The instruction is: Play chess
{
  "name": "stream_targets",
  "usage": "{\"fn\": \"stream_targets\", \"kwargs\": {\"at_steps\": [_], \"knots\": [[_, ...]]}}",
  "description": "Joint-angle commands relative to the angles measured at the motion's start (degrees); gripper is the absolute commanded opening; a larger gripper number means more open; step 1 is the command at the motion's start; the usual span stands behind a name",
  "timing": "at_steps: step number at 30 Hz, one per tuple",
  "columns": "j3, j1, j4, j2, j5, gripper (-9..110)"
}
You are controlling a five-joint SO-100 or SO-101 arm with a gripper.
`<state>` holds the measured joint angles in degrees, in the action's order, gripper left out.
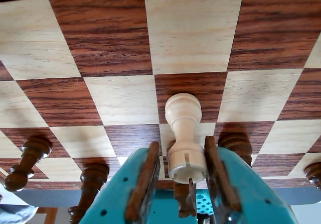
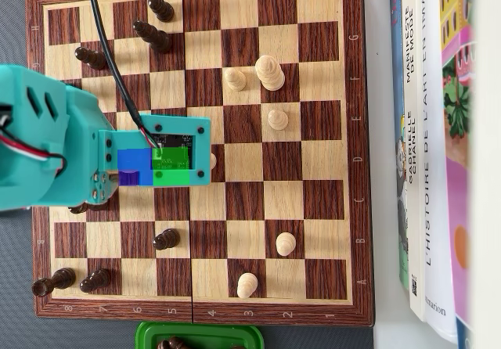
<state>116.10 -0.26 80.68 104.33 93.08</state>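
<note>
My gripper [image 1: 182, 143] straddles a light wooden rook [image 1: 184, 153] on the chessboard [image 1: 115, 38]. The right finger [image 1: 215, 169] touches the rook's side. The left finger [image 1: 145, 179] stands a small gap away from it, so the jaws are open around it. I cannot tell whether the rook's base rests on the board. In the overhead view the arm's camera module [image 2: 160, 157] covers the gripper, and only a sliver of the rook [image 2: 213, 161] shows at its right edge, just right of the board's [image 2: 313, 185] middle.
Dark pieces stand close by in the wrist view: one [image 1: 30, 158] at left, another [image 1: 93, 179] beside the left finger, a third [image 1: 235, 143] by the right finger. Overhead, light pieces [image 2: 269, 73] [image 2: 286, 243] stand to the right. A green tray [image 2: 200, 335] sits below, books [image 2: 438, 145] at right.
</note>
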Motion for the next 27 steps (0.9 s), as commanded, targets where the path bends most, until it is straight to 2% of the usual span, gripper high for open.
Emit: {"fn": "stream_targets", "kwargs": {"at_steps": [1,27], "knots": [[-2.0,0.6,-0.6,0.3,0.1,13],[-4.3,0.2,-0.4,4.6,-0.4,10]]}}
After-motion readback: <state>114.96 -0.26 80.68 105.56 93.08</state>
